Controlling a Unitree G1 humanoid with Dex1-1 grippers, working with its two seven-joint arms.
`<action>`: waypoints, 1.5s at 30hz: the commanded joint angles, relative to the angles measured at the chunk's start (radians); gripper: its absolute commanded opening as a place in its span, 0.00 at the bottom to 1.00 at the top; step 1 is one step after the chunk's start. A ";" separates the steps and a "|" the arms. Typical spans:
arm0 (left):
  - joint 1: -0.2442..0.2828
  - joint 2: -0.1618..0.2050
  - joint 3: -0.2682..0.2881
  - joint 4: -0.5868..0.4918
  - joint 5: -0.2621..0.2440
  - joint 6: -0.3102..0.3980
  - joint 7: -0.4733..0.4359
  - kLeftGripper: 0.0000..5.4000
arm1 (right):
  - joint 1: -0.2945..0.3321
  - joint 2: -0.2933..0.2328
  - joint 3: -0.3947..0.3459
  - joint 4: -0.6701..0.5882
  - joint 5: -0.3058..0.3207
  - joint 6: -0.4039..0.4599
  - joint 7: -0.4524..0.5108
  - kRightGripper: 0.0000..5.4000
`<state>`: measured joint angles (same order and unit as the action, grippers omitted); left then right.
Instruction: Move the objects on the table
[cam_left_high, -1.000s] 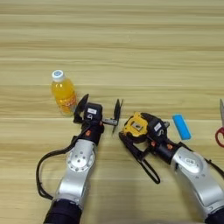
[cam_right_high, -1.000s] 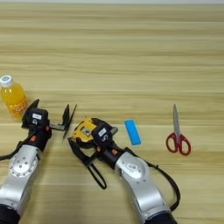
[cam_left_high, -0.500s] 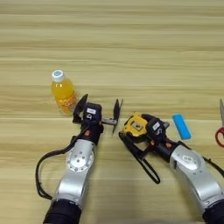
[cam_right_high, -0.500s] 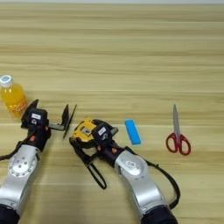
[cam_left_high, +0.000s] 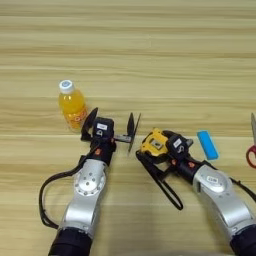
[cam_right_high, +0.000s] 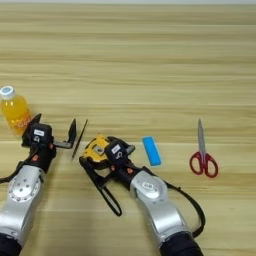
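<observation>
The orange-juice bottle (cam_left_high: 71, 105) stands upright with its white cap on, at the left of the table (cam_left_high: 150, 60). Just right of the bottle, my left gripper (cam_left_high: 111, 125) is open with its fingers spread wide and nothing between them. The thin dark stick (cam_right_high: 80, 138) lies just outside its right finger. The yellow-black tape measure (cam_left_high: 153, 143) lies near the middle, its black strap (cam_left_high: 162, 185) trailing toward me. My right gripper (cam_left_high: 167, 142) is open at the tape measure's right side. The flat blue bar (cam_left_high: 207, 145) lies just to the right of it.
Red-handled scissors (cam_right_high: 202, 156) lie at the right, blades pointing away from me. Both forearms reach in from the near edge, with a black cable looping beside each.
</observation>
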<state>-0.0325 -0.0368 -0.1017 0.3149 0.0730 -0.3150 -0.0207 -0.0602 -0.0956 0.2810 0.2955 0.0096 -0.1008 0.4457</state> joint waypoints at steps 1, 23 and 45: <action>0.000 -0.003 -0.002 -0.010 0.005 0.019 0.006 1.00 | -0.007 0.000 -0.002 0.004 -0.007 0.009 0.002 0.89; 0.010 -0.005 -0.005 -0.026 0.009 0.026 0.016 1.00 | -0.001 0.006 -0.100 -0.086 0.057 -0.034 -0.037 0.84; 0.008 0.004 0.000 -0.021 0.004 0.023 0.009 1.00 | -0.151 -0.048 -0.394 0.057 0.079 -0.058 -0.291 0.84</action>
<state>-0.0255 -0.0343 -0.1012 0.2983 0.0734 -0.3062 -0.0114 -0.1748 -0.1258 -0.0947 0.3282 0.0996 -0.1665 0.1774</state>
